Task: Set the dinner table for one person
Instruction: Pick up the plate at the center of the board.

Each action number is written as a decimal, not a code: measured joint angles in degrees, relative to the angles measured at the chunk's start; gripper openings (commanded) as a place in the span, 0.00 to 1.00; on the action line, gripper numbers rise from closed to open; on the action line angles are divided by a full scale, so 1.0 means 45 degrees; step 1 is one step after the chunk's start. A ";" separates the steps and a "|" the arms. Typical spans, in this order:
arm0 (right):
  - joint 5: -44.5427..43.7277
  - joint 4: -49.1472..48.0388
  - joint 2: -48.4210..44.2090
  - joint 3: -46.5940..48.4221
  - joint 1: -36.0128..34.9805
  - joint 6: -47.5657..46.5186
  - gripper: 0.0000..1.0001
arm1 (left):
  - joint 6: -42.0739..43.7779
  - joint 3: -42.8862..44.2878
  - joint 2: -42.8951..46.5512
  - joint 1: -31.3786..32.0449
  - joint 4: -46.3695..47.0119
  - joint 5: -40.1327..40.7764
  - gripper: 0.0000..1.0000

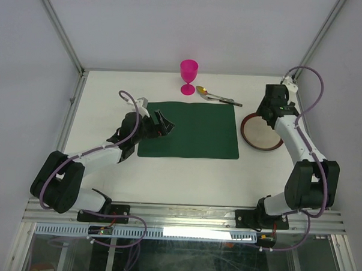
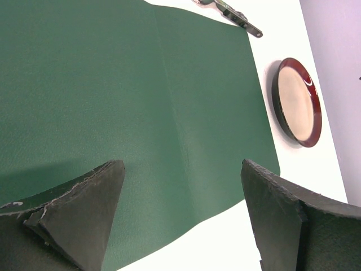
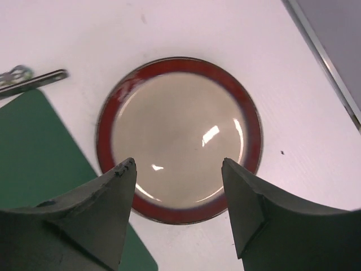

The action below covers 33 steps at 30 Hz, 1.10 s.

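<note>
Plate (image 1: 258, 137) sat at frame right, beige well bare, right gripper (image 3: 179, 169) partly open above, gripping nothing | left gripper (image 2: 180, 169) wide open, unladen, over green placemat (image 2: 113, 84) | dinner table (image 1: 167, 177) spanned centre frame beneath all.

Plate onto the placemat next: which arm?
Right. The right end effector hangs open directly above the plate, beside the placemat's right edge. The left end effector is open over the placemat's left part, farther away.
</note>
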<state>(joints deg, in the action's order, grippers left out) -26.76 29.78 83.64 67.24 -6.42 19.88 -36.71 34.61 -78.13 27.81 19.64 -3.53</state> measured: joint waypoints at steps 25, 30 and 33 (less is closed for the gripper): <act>0.0967 0.0282 -0.3517 -0.4813 0.3546 0.4065 0.64 | -0.0083 0.0869 -0.2268 0.0000 0.1651 -0.2181 0.86; 0.1141 0.0121 -0.4255 -0.5945 0.3551 0.5090 0.63 | -0.0330 0.0894 -0.2589 0.0000 0.2074 -0.2589 0.85; 0.1161 -0.0039 -0.4566 -0.6402 0.3551 0.5552 0.62 | -0.0423 0.0913 -0.2900 0.0000 0.2322 -0.2735 0.85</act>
<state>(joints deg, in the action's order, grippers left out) -21.54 29.61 63.09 38.44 9.56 44.86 -38.61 38.72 -91.18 27.81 30.09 -15.84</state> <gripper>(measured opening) 0.628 0.853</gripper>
